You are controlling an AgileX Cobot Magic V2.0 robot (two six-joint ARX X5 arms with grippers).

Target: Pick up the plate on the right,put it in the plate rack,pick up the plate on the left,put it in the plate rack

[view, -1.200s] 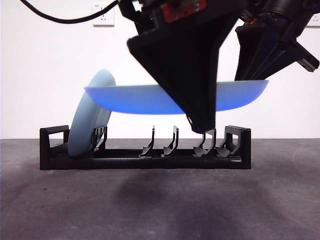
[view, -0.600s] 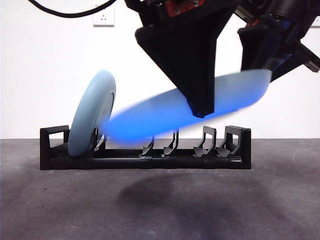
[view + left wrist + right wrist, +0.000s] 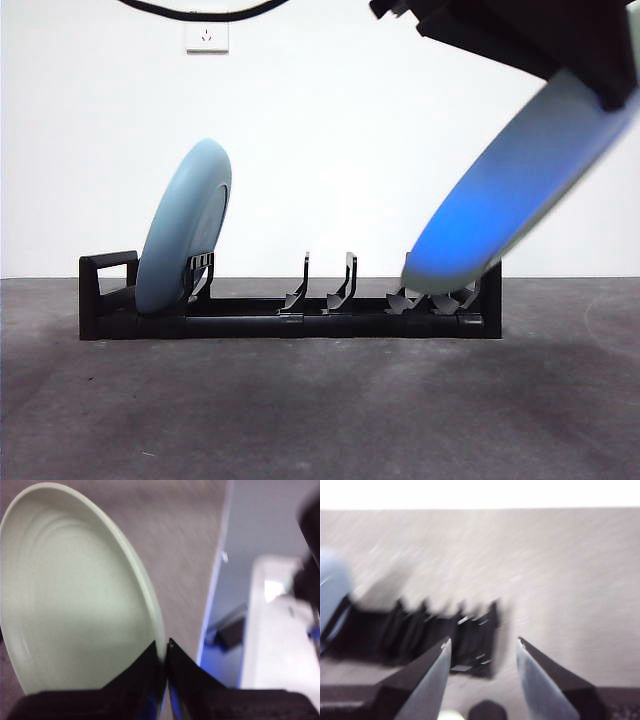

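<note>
Pale green plate (image 3: 505,195) pinched by left gripper (image 3: 166,647), tilted over plate rack (image 3: 290,310); right gripper (image 3: 482,647) spread, empty; no legible writing.

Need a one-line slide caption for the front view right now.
Left gripper raises tilted plate; another plate already racked.

Left hand (image 3: 166,652): two black wedge-shaped jaws tapered to thin tips. Right hand (image 3: 482,647): black jaws faced with pale grey pads. A black cable (image 3: 200,10) is seen overhead.
</note>
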